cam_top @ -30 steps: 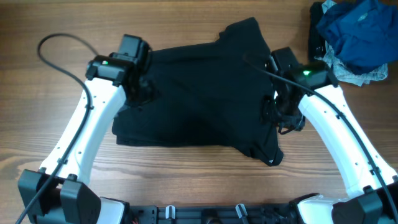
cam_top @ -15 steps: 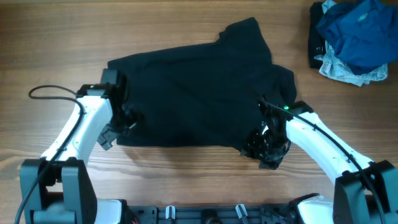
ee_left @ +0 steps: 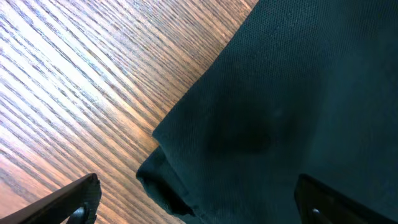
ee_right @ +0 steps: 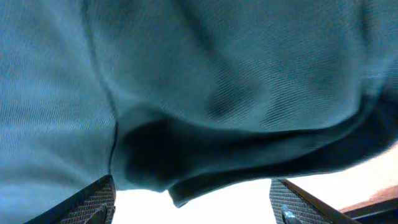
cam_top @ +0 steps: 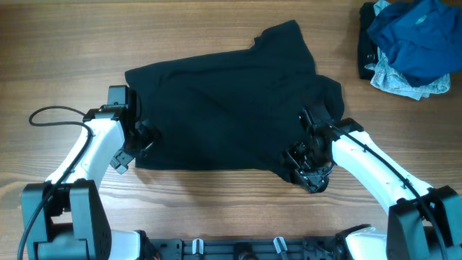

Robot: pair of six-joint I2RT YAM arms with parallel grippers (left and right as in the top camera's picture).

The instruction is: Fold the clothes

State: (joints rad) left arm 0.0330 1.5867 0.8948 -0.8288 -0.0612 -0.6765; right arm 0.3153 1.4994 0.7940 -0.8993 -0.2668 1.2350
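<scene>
The clothes, one black garment (cam_top: 231, 108), lie spread over the middle of the wooden table (cam_top: 72, 43). My left gripper (cam_top: 141, 137) sits low at the garment's front left corner. In the left wrist view that corner (ee_left: 168, 180) lies between the wide-apart fingers of the left gripper (ee_left: 202, 205), which is open. My right gripper (cam_top: 310, 165) is at the front right corner. In the right wrist view a dark hem (ee_right: 199, 183) hangs between the fingers of the right gripper (ee_right: 196, 202), and they stand apart without pinching it.
A heap with a bright blue garment (cam_top: 415, 36) and a pale patterned cloth (cam_top: 401, 83) lies at the back right. A black cable (cam_top: 50, 114) loops over the table beside the left arm. Bare wood surrounds the garment.
Both arms have drawn back from over the garment to its front corners. The right gripper's fingers have spread wider. The garment itself lies about as before.
</scene>
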